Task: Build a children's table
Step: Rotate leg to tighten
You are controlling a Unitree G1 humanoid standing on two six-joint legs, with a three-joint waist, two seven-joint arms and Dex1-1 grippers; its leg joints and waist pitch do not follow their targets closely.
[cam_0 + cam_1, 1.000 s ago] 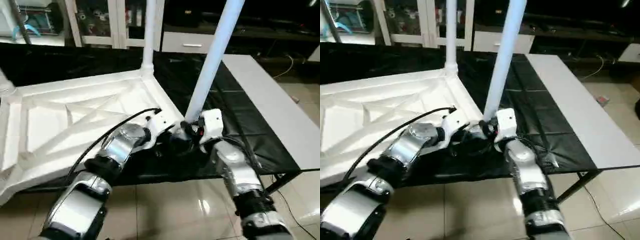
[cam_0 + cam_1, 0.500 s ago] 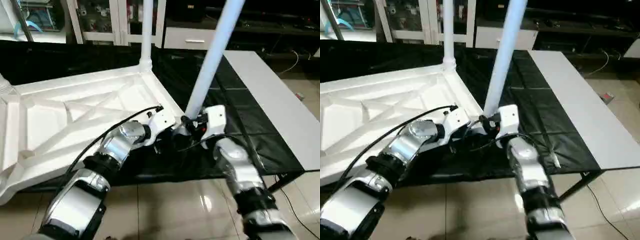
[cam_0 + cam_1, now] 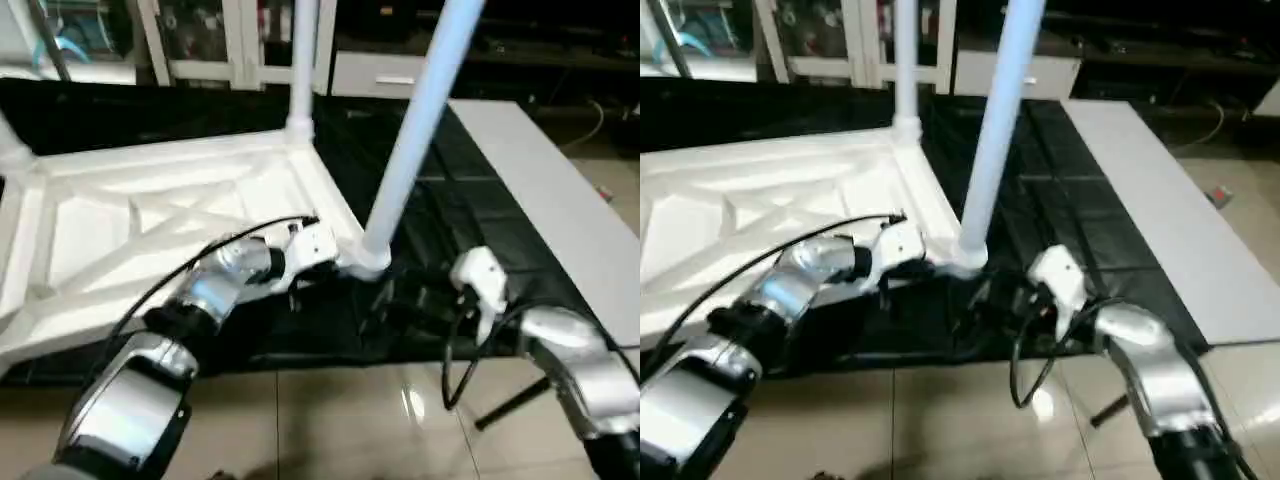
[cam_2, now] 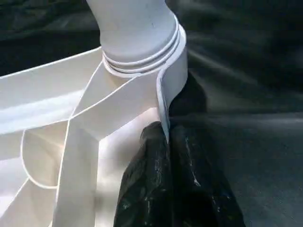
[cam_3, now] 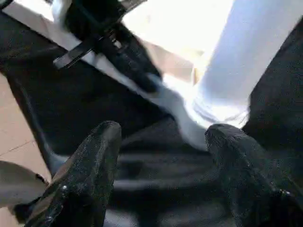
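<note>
The children's table lies upside down on the black-draped work table, its white tabletop (image 3: 150,215) showing the X-ribbed underside. One leg (image 3: 303,60) stands in the far corner socket. Another leg (image 3: 415,130) rises at a slant from the near right socket (image 4: 137,52). My left gripper (image 4: 165,137) is shut on the tabletop's thin rim right beside that socket. My right gripper (image 5: 161,132) hangs open a short way in front of the slanted leg (image 5: 236,71), touching nothing, with both black fingers (image 5: 94,165) spread wide.
A pale grey board (image 3: 545,200) lies along the right side of the black cloth (image 3: 450,230). White cabinets (image 3: 215,40) stand behind. The work table's front edge runs just under my forearms, with tiled floor (image 3: 330,420) below.
My right gripper has let go of the slanted leg's base, opened and drawn back towards the front right. The leg stays in its socket. My left gripper keeps its hold.
</note>
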